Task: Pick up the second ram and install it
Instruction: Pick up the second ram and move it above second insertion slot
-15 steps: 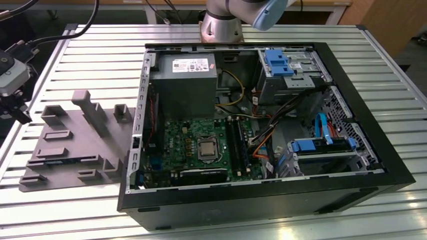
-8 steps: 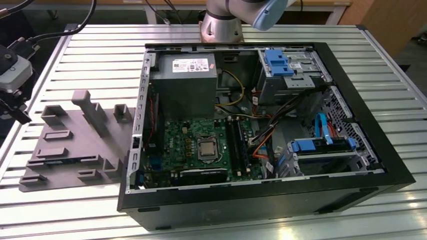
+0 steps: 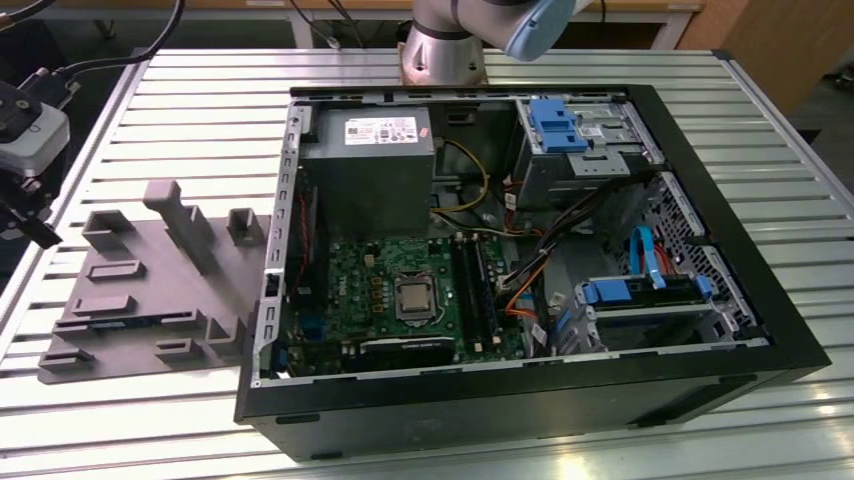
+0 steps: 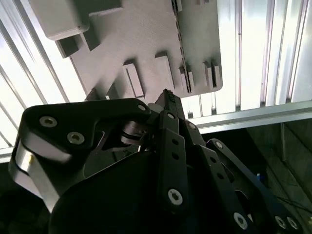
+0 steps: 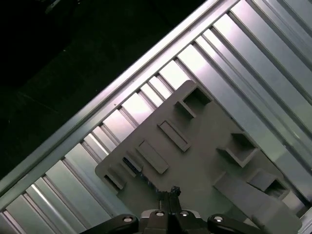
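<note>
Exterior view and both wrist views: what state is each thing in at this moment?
Computer case: lying on its side, side panel off, inside exposed.
Gripper: shut, nothing visible between its fingers, over the grey tray.
Second ram: sitting in a slot of the grey tray, not gripped.
Processor socket: uncovered, no cooler on it.

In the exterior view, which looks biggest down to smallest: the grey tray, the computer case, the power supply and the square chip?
1. computer case
2. grey tray
3. power supply
4. square chip
</note>
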Tool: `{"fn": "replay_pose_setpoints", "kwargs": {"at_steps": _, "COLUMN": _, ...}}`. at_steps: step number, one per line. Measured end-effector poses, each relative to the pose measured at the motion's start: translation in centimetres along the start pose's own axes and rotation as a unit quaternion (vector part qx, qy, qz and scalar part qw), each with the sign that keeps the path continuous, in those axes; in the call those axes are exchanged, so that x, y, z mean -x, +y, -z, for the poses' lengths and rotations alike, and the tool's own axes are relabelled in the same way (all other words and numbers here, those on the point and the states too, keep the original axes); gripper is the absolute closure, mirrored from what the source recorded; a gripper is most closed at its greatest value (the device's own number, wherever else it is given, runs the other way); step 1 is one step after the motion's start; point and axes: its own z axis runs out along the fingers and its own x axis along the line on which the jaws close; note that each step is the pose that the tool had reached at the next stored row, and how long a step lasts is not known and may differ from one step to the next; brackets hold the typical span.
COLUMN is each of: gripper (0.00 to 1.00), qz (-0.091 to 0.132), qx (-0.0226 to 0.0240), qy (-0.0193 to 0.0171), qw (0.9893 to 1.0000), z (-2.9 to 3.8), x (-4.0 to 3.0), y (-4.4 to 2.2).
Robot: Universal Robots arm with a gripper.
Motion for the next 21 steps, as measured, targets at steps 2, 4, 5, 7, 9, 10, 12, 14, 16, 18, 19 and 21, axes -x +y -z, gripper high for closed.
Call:
{"fn": "replay_pose_setpoints", "kwargs": {"at_steps": 2, "gripper": 0.89, "qz": 0.012, "qx": 0.0003, "qy": 0.0006, "qw": 0.9999, "z": 0.00, "x": -0.01, "y": 0.02}}
{"fn": "replay_pose_setpoints", "kwargs": {"at_steps": 4, "gripper": 0.89, "qz": 0.025, "qx": 0.0005, "qy": 0.0011, "qw": 0.9997, "z": 0.00, "x": -0.02, "y": 0.03}}
{"fn": "replay_pose_setpoints", "kwargs": {"at_steps": 5, "gripper": 0.89, "qz": 0.032, "qx": 0.0007, "qy": 0.0014, "qw": 0.9995, "z": 0.00, "x": -0.03, "y": 0.03}}
{"fn": "replay_pose_setpoints", "kwargs": {"at_steps": 7, "gripper": 0.89, "qz": 0.044, "qx": 0.0010, "qy": 0.0020, "qw": 0.9990, "z": 0.00, "x": -0.04, "y": 0.04}}
{"fn": "replay_pose_setpoints", "kwargs": {"at_steps": 9, "gripper": 0.89, "qz": 0.056, "qx": 0.0012, "qy": 0.0025, "qw": 0.9984, "z": -0.01, "x": -0.04, "y": 0.05}}
{"fn": "replay_pose_setpoints", "kwargs": {"at_steps": 10, "gripper": 0.89, "qz": 0.062, "qx": 0.0014, "qy": 0.0027, "qw": 0.9981, "z": -0.01, "x": -0.05, "y": 0.05}}
{"fn": "replay_pose_setpoints", "kwargs": {"at_steps": 12, "gripper": 0.89, "qz": 0.074, "qx": 0.0016, "qy": 0.0032, "qw": 0.9972, "z": -0.02, "x": -0.05, "y": 0.05}}
{"fn": "replay_pose_setpoints", "kwargs": {"at_steps": 14, "gripper": 0.89, "qz": 0.088, "qx": 0.0019, "qy": 0.0038, "qw": 0.9961, "z": -0.04, "x": -0.05, "y": 0.06}}
{"fn": "replay_pose_setpoints", "kwargs": {"at_steps": 16, "gripper": 0.89, "qz": 0.101, "qx": 0.0022, "qy": 0.0044, "qw": 0.9949, "z": -0.04, "x": -0.05, "y": 0.06}}
{"fn": "replay_pose_setpoints", "kwargs": {"at_steps": 18, "gripper": 0.89, "qz": 0.114, "qx": 0.0025, "qy": 0.0050, "qw": 0.9935, "z": -0.05, "x": -0.05, "y": 0.06}}
{"fn": "replay_pose_setpoints", "kwargs": {"at_steps": 19, "gripper": 0.89, "qz": 0.121, "qx": 0.0026, "qy": 0.0053, "qw": 0.9927, "z": -0.05, "x": -0.05, "y": 0.06}}
{"fn": "replay_pose_setpoints", "kwargs": {"at_steps": 21, "gripper": 0.89, "qz": 0.134, "qx": 0.0029, "qy": 0.0058, "qw": 0.9910, "z": -0.06, "x": -0.06, "y": 0.06}}
